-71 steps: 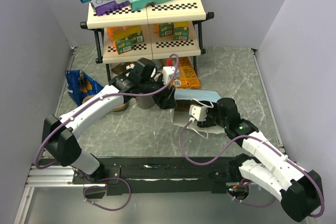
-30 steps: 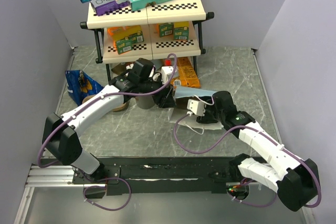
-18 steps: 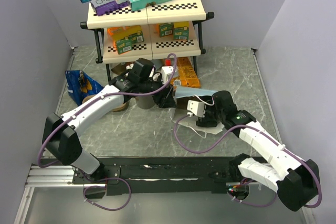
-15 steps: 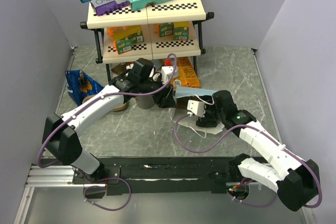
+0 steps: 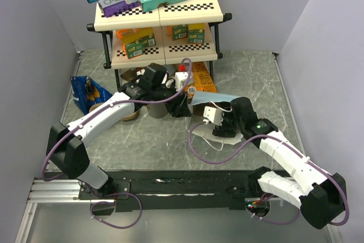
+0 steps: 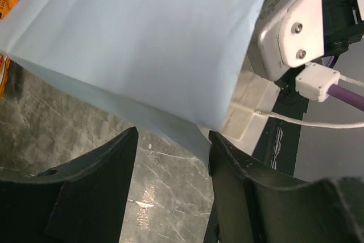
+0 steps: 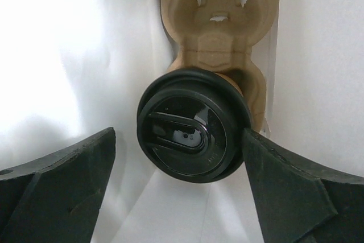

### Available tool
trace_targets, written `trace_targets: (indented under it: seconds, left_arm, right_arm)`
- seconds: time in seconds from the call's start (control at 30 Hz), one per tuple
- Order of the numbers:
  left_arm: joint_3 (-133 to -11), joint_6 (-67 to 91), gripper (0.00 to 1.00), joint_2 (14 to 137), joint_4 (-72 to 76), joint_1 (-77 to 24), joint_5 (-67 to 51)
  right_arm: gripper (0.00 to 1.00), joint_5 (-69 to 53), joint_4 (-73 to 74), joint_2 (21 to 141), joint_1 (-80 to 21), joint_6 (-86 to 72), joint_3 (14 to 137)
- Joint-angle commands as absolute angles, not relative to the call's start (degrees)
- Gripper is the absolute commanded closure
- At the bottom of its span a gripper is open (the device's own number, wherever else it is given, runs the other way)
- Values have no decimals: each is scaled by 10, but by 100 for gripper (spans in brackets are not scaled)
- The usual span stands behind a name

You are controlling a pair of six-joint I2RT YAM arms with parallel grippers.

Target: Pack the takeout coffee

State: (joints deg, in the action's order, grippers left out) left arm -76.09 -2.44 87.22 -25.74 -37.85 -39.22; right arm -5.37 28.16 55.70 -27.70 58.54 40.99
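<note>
Takeout coffee (image 7: 192,124), black lid on, seated in moulded-pulp carrier (image 7: 219,32) inside pale blue paper bag (image 6: 136,44) standing upright on bench (image 6: 165,192). Right gripper (image 7: 178,140) spread wide beside lid, clear of it. Left gripper (image 6: 173,135) at bag's upper edge; grip unclear.

The top camera looks down from high on the near side, across the table (image 5: 256,78) toward the shelf (image 5: 159,15). The left wrist camera sits close against the outside of the bag (image 6: 142,44). The right wrist camera peers inside it, near the lid (image 7: 193,132). All three views share the bag.
</note>
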Motion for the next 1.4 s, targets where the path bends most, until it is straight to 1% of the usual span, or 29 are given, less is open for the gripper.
trace_targets:
  seconds: [0.0, 0.3, 0.5, 0.57, 0.6, 0.67, 0.7, 0.77, 0.8, 1.07, 1.2, 1.37]
  left_arm:
    - [-766, -27, 41, 875, -249, -374, -403]
    - [-767, -18, 41, 889, -236, -374, -411]
    - [-798, -8, 43, 919, -244, -374, -416]
    - [-811, -4, 47, 932, -253, -374, -415]
    - [-817, -4, 54, 938, -257, -374, -421]
    - [-835, -4, 63, 953, -274, -374, -431]
    - [-839, -4, 75, 957, -280, -374, -435]
    - [-852, -4, 88, 965, -291, -374, -445]
    - [-854, -4, 99, 966, -294, -374, -446]
    - [-881, -9, 99, 963, -322, -374, -461]
    - [-906, -21, 99, 972, -360, -367, -478]
    - [-918, -23, 99, 969, -370, -365, -481]
  right_arm:
    - [0, -13, 243, 562, -272, 574, 433]
    - [0, -18, 233, 563, -272, 566, 433]
    - [0, -24, 237, 578, -272, 549, 446]
    - [0, -32, 242, 582, -272, 546, 446]
    - [0, -35, 243, 583, -272, 543, 446]
    - [0, -38, 241, 582, -272, 537, 446]
    - [0, -37, 238, 583, -272, 536, 446]
    - [0, -34, 235, 581, -272, 537, 443]
    - [0, -33, 229, 579, -272, 537, 443]
    - [0, -11, 235, 580, -272, 539, 453]
    - [0, -30, 260, 577, -272, 536, 468]
    - [0, -60, 297, 572, -272, 536, 487]
